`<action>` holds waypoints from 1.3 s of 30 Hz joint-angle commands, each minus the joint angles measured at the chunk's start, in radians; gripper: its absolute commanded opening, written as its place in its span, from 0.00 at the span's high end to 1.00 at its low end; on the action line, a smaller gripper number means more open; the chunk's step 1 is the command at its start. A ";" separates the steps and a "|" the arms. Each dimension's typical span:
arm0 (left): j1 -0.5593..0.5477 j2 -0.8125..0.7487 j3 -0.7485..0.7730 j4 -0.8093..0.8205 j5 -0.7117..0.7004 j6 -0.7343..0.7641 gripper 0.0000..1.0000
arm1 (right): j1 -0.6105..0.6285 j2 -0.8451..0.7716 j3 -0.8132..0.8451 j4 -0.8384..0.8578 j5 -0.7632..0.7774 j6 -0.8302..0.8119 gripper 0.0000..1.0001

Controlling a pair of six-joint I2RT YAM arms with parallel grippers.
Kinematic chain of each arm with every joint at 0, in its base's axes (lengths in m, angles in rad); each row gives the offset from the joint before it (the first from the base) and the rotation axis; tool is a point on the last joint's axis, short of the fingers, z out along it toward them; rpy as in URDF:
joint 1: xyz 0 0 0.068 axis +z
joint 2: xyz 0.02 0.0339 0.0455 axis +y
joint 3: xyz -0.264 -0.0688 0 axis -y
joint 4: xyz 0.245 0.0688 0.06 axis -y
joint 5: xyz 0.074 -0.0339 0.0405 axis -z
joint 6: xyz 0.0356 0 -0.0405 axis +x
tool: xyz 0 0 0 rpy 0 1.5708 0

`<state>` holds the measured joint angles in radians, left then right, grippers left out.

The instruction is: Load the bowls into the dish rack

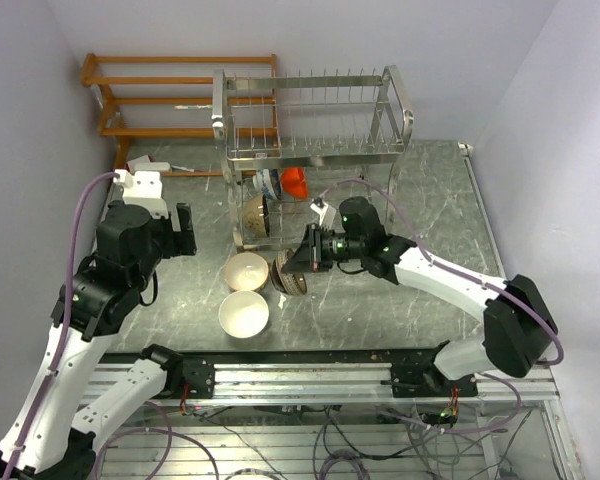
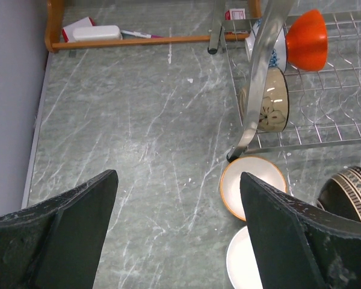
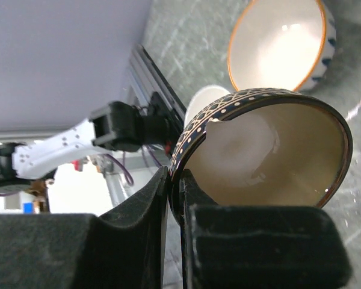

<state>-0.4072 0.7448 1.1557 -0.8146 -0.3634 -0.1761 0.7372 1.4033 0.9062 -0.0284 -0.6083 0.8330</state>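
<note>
The silver wire dish rack (image 1: 310, 120) stands at the back of the table. Its lower tier (image 2: 325, 129) holds an olive-brown bowl (image 1: 257, 215), a blue-and-white bowl (image 1: 268, 183) and a red-orange bowl (image 1: 294, 181), all on edge. A cream bowl with an orange rim (image 1: 246, 271) and a white bowl (image 1: 244, 314) sit on the table in front of the rack. My right gripper (image 3: 174, 174) is shut on the rim of the dark patterned bowl (image 3: 265, 150), tilted on its side beside the cream bowl (image 3: 277, 42). My left gripper (image 2: 177, 180) is open and empty, above bare table left of the bowls.
An orange wooden shelf (image 1: 180, 95) stands at the back left with a white box (image 2: 96, 33) on its bottom board. A rack leg (image 2: 253, 114) comes down right by the cream bowl (image 2: 249, 186). The walls close in on the left and back.
</note>
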 commanded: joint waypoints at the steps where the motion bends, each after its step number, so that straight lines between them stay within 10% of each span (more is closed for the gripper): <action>1: 0.002 0.005 0.053 0.001 -0.013 0.031 0.07 | -0.074 0.049 0.030 0.290 -0.163 0.117 1.00; 24: 0.002 0.099 0.118 0.045 0.012 0.055 0.07 | -0.239 0.536 0.221 1.315 -0.205 0.777 1.00; 39: -0.001 0.153 0.137 0.052 0.021 0.055 0.07 | -0.390 0.757 0.445 1.341 -0.201 0.814 1.00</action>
<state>-0.4072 0.8883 1.2652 -0.7925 -0.3584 -0.1299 0.3958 2.1361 1.2724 1.2339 -0.8124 1.6382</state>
